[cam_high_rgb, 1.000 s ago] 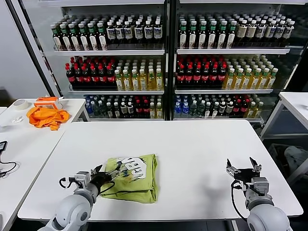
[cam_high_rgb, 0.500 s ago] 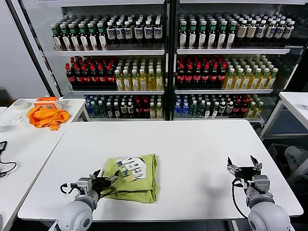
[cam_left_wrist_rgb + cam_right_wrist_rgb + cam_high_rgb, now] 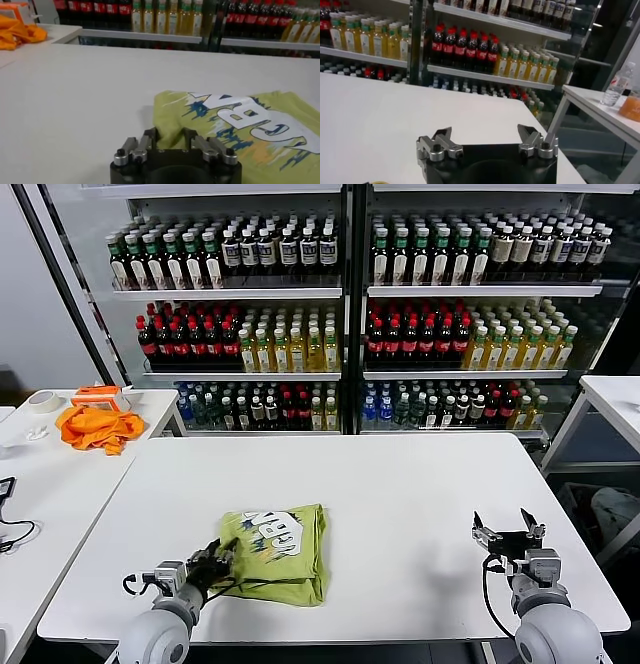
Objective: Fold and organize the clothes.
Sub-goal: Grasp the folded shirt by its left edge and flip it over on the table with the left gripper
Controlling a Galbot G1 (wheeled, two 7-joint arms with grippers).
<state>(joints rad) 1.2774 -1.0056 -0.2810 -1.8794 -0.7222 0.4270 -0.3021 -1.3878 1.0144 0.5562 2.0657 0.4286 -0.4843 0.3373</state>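
The light yellow-green shirt point(image 3: 285, 552) lies folded into a rectangle on the white table point(image 3: 400, 484), near its front left, with a white and blue print facing up. It also shows in the left wrist view point(image 3: 240, 117). My left gripper point(image 3: 220, 557) is low at the shirt's near left edge. In the left wrist view my left gripper point(image 3: 169, 135) has its jaws drawn in on a raised fold of the shirt's fabric. My right gripper point(image 3: 508, 530) rests open and empty near the table's front right; it shows in its own view point(image 3: 485, 134).
A bright orange cloth point(image 3: 97, 427) and a tape roll point(image 3: 42, 400) lie on the side table point(image 3: 60, 484) at the left. Shelves of bottles point(image 3: 340, 314) stand behind the table. Another white table point(image 3: 615, 399) is at the far right.
My left gripper has drawn back a little toward me and narrowed its fingers on the shirt's edge. The shirt's left edge has shifted slightly. The right gripper has stayed put.
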